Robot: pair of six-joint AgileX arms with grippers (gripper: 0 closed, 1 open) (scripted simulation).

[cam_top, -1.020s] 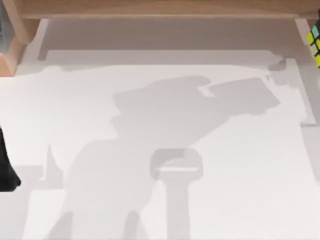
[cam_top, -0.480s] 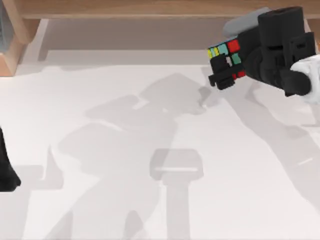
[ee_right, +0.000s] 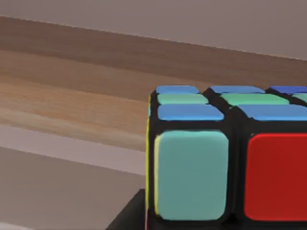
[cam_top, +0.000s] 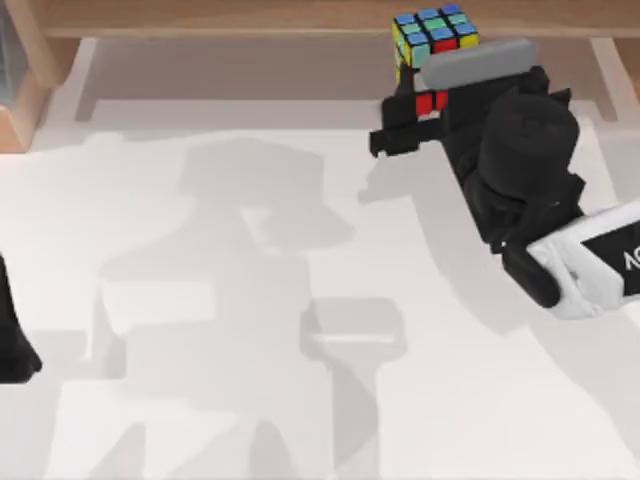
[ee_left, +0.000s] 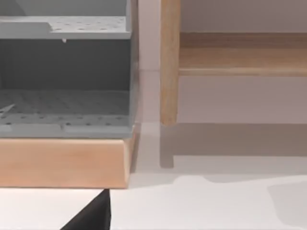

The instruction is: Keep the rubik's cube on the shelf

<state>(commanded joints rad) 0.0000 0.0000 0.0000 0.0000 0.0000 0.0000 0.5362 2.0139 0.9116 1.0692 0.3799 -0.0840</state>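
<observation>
Your right gripper (cam_top: 415,120) is up at the far edge of the white table (cam_top: 300,400), right of centre, clamped on the rubik's cube (cam_top: 432,32) from below, with black fingers against the cube's lower part. The cube sits at the front edge of the shelf (cam_top: 250,15), the long light-brown plank across the back of the table; from the top view you cannot tell whether it rests on the wood or is held just above it. Its upper face shows blue and green stickers (one yellow strip runs down the left side), and red squares face the gripper. In the right wrist view the cube (ee_right: 225,158) stands close in front of the plank (ee_right: 72,100), with a teal and a red sticker facing the camera. Your left arm (cam_top: 12,340) is parked at the table's left edge, and I cannot tell how its fingers stand. Its wrist view takes in a grey perforated bin (ee_left: 64,72) on a wooden base (ee_left: 62,163), beside a shelf post (ee_left: 169,62); what can be seen of the bin's inside holds nothing.
</observation>
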